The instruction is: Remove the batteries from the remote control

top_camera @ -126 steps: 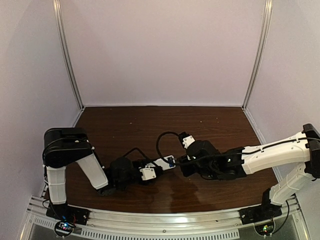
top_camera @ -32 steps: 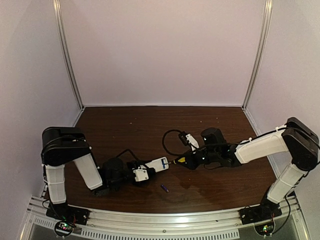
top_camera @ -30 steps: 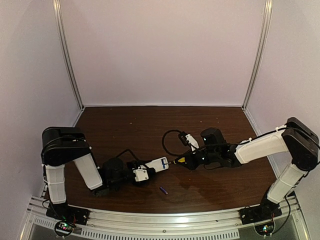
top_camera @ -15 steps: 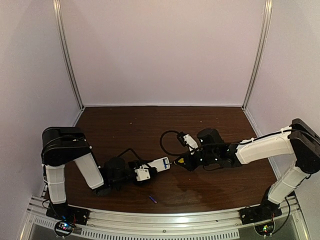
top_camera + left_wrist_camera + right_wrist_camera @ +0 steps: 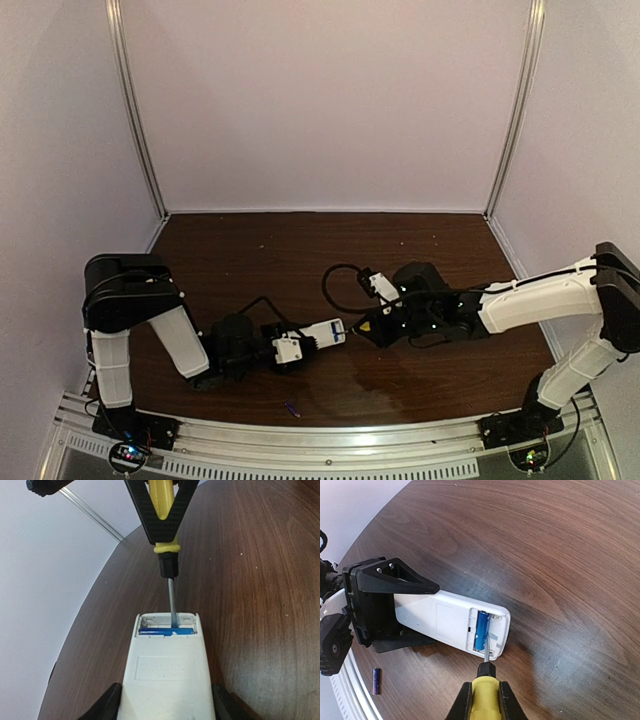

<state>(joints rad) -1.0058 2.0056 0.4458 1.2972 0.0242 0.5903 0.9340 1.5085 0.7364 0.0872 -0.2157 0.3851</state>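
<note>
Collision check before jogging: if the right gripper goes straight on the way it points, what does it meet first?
The remote control: the screwdriver in the right gripper has its tip in the open compartment at the blue battery, so that end is met first. Tip depth unclear.

My worktop (image 5: pixel 400 240) is a dark brown wood-grain board, glossy enough to carry a pale sheen towards its front edge. Behind the worktop rises a plain, pale lilac back wall (image 5: pixel 330 100), and matching side walls (image 5: pixel 60 150) close it in left and right. Two slim silver posts (image 5: pixel 137 110) stand at the worktop's far corners. A ribbed metal rail (image 5: pixel 320 445) runs along its near edge.
</note>
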